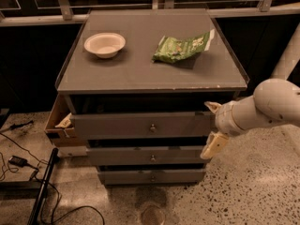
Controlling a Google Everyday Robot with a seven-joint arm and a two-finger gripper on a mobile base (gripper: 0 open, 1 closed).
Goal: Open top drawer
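The top drawer is the widest grey front under the tabletop, with a small round metal knob at its centre. A dark gap shows between it and the tabletop. Two narrower drawer fronts, the middle and the bottom, sit below it. My gripper is at the right end of the top drawer front, well to the right of the knob. It is open, with one cream finger at the front's upper corner and the other finger below its lower edge. It holds nothing.
A white bowl and a green snack bag lie on the grey tabletop. A cardboard box sticks out at the cabinet's left side. Cables and a black pole lie on the floor at left.
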